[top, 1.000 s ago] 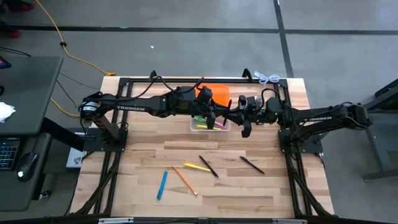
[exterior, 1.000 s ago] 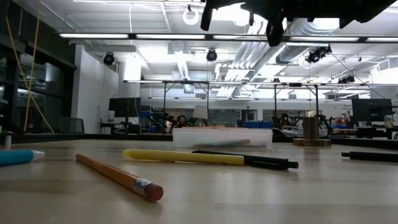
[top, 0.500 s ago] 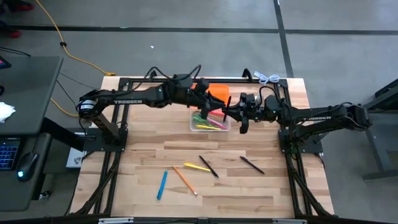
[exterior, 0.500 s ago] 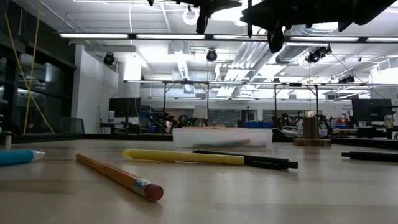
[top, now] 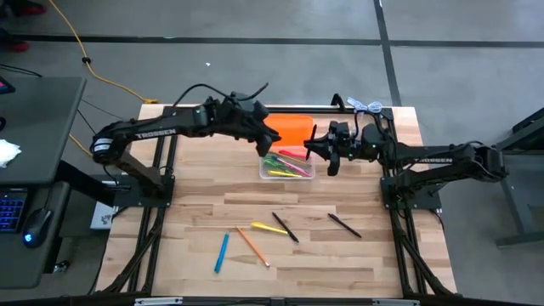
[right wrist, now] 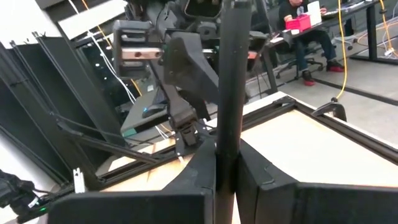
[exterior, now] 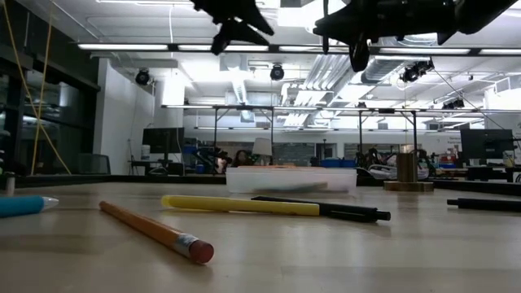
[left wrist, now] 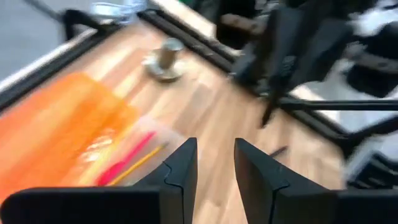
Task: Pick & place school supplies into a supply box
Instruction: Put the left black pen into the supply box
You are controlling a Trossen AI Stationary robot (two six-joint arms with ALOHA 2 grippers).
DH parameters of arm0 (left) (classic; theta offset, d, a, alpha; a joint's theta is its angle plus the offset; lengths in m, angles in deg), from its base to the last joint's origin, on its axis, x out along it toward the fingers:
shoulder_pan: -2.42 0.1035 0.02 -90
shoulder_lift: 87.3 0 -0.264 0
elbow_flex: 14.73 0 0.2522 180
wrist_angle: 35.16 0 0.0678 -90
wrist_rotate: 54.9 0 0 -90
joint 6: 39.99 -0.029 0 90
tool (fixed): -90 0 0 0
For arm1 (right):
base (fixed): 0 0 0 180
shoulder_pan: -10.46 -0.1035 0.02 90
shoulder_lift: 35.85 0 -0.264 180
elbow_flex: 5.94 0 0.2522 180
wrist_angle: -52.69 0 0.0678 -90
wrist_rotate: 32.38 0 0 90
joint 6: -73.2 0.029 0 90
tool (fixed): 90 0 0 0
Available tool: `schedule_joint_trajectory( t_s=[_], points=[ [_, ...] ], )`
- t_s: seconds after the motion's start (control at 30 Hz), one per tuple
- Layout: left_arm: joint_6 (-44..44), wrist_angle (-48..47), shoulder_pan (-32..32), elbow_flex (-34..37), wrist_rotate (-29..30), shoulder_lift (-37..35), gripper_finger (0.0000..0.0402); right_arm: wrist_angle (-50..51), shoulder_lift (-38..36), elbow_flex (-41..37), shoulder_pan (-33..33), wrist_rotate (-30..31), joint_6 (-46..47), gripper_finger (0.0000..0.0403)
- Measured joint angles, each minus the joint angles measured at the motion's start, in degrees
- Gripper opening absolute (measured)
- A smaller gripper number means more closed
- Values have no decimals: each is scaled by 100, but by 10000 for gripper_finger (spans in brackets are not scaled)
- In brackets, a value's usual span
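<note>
My left gripper [top: 264, 144] hangs in the upper middle of the overhead frame, just off the upper left corner of the supply box [top: 286, 165] and beside the orange lid [top: 290, 129]; its 2 fingers [left wrist: 180, 171] stand partly apart with a clear gap between them, and nothing sits in that gap. In the left wrist view that gap looks down on the lid [left wrist: 56, 124], the box [left wrist: 134, 152] with pink and yellow pens inside, and the small silver bell-shaped object [left wrist: 165, 59] near the far rail. My right gripper [top: 315, 144] hovers just right of the box in the overhead frame, jaws pressed shut on a black pen [right wrist: 227, 87], which stands upright between the fingers [right wrist: 199, 168] in the right wrist view and pokes out toward the top of the overhead frame [top: 314, 134]. The box sits midway across the table [top: 340, 263], toward the back, touching the lower edge of the lid, and already holds pink, green and yellow pens. Lower in the frame 5 supplies lie loose on the wood: a blue pen [top: 222, 252], an orange pencil [top: 252, 246], a yellow pen [top: 269, 228], a black pen crossing its tip [top: 285, 227], and another black pen [top: 344, 224] further right, well apart from the rest. In the table-level view both grippers hang high above the box [exterior: 291, 179].
</note>
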Motion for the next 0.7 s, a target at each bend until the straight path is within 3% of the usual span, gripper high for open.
schedule_joint_trajectory(
  t_s=[0.33, 0.7],
  points=[
    [-107, -1156, -339, 0, 915, -378, 133, 1319, -3, 727, 6, 42, -676, 10],
    [-67, -1528, -982, 88, 1925, -733, 134, 2186, -4, 1243, 29, 251, -1031, 11]
  ],
)
